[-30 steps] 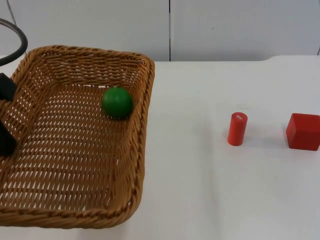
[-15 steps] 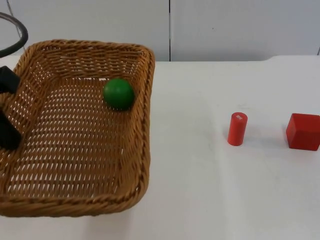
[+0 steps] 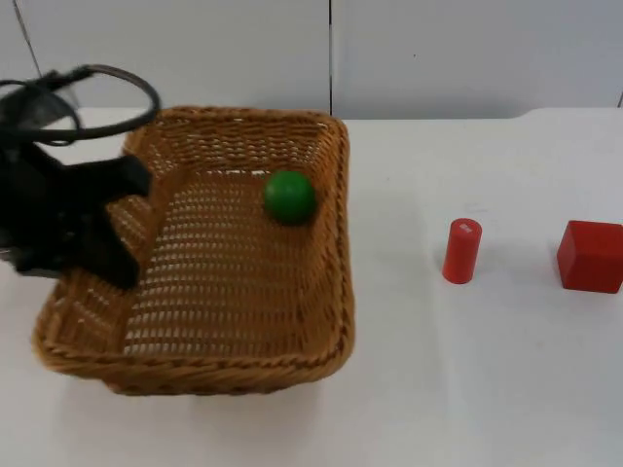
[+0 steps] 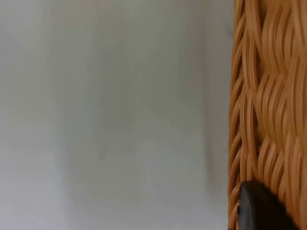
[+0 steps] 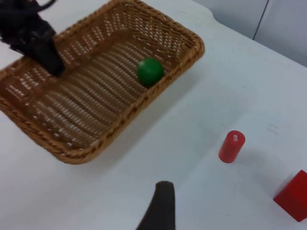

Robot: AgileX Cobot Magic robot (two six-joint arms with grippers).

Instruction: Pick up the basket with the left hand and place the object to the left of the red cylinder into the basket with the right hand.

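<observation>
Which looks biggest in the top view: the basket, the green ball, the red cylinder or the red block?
1. Basket, by far.
2. Red block.
3. Green ball and red cylinder: too alike to rank; the ball is rounder, the cylinder taller and thinner.

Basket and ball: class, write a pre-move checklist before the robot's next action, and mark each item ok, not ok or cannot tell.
1. Left gripper grips the basket wall: ok, a finger stands on each side of it.
2. Green ball lies inside the basket: ok, near its far right corner.
3. Basket resting on the table: cannot tell.
4. Red cylinder upright, apart from the basket: ok.
5. Red cube stands clear of the cylinder: ok.
6. Right gripper carries nothing: cannot tell.
</observation>
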